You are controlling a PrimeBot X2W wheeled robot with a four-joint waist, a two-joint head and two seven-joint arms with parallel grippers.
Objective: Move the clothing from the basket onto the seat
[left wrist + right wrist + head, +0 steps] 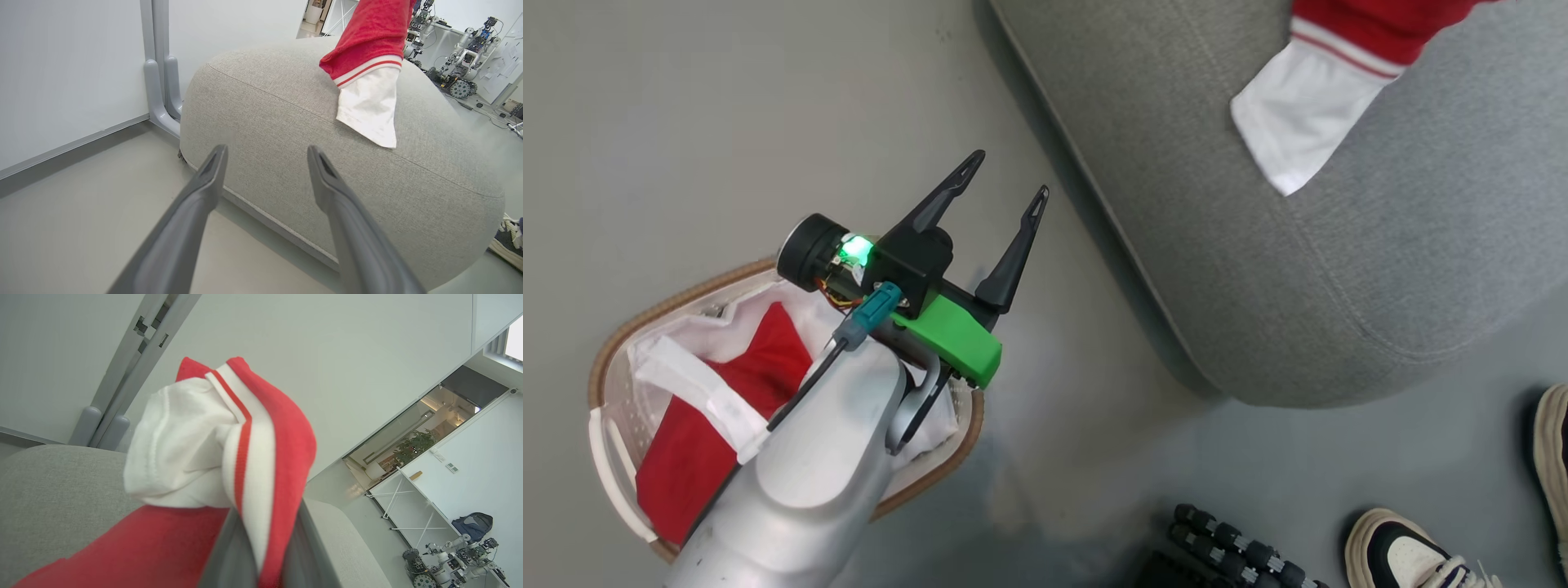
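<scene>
I'm watching the left gripper (1009, 174) hanging over the grey floor (686, 122) between the basket (645, 314) and the seat (1258, 286). Its two dark fingers are standing wide apart with nothing between them, pointing at the cushion's rounded side. The right gripper (265, 539) is pinching the red-and-white striped garment (245, 437) by its banded edge, with the fingers closed tight on the fabric. That garment's white end is draping onto the top of the grey seat, and more red cloth is lying on the cushion below the fingers. The plain red garment (694, 457) is lying inside the basket, bunched against the white liner (686, 376), with my left forearm crossing above it. A person's shoes (1405, 555) are standing on the floor near the seat's corner.
</scene>
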